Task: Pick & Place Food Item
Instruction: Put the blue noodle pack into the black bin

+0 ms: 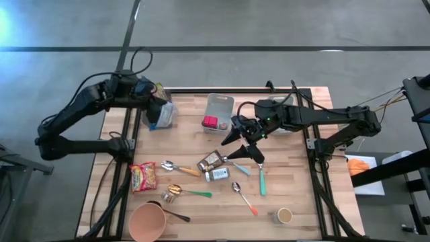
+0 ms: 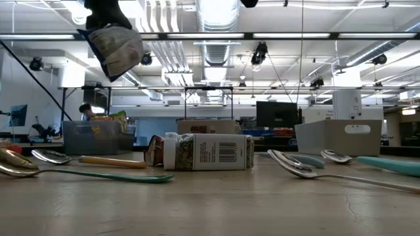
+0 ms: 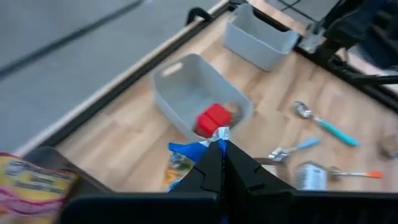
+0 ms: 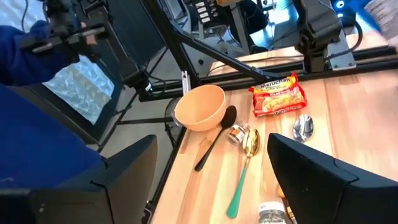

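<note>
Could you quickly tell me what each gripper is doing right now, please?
Left gripper: closed, holding a snack bag in the air.
Right gripper: open, holding nothing.

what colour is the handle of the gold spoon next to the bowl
Green. The gold spoon has a green handle, clearest in the right wrist view, beside the bowl.

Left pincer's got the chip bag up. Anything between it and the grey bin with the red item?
Nothing visible. The left pincer holds the chip bag in the air; bare tabletop lies between it and the grey bin.
</note>
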Controlling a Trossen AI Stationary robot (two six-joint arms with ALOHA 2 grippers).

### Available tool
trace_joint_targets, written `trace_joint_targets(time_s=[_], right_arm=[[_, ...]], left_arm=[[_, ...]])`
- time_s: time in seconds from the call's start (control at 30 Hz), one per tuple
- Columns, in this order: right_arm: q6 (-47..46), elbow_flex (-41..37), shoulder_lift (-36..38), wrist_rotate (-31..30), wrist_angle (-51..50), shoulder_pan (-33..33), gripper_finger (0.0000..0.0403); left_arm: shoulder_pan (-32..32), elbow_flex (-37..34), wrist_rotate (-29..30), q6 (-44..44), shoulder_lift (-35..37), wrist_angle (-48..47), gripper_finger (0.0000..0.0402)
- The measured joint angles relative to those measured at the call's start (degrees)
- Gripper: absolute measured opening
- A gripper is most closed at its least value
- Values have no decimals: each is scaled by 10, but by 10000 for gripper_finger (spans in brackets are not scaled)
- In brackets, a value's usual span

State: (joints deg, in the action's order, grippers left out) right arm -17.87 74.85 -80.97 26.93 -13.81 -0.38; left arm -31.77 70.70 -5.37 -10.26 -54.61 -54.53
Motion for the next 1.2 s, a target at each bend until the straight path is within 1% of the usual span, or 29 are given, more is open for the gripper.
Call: trace_joint_targets(time_s=[0.1,0.27,0.43,0.63,0.8,0.97,1.2], right_arm=[[-1,-1,0,0,-17,0,302],[-1,-1,0,0,-42,0,302],[-1,-1,0,0,-44,0,302],[0,-1,0,0,-51,0,302],[-1,-1,0,0,-73,1,302],[-1,-1,0,0,-74,5,302],[-1,-1,0,0,-74,6,302]], left_arm=[[-42,0,-2,33,0,-14,0],[-115,0,-8,59,-14,-43,0],[-162,0,-28,94,-43,-46,0],[-183,0,-36,178,-90,-51,0],[-205,0,-3,218,-129,-54,0],[-224,0,8,250,-155,-54,0],[-224,0,50,363,-175,-54,0]])
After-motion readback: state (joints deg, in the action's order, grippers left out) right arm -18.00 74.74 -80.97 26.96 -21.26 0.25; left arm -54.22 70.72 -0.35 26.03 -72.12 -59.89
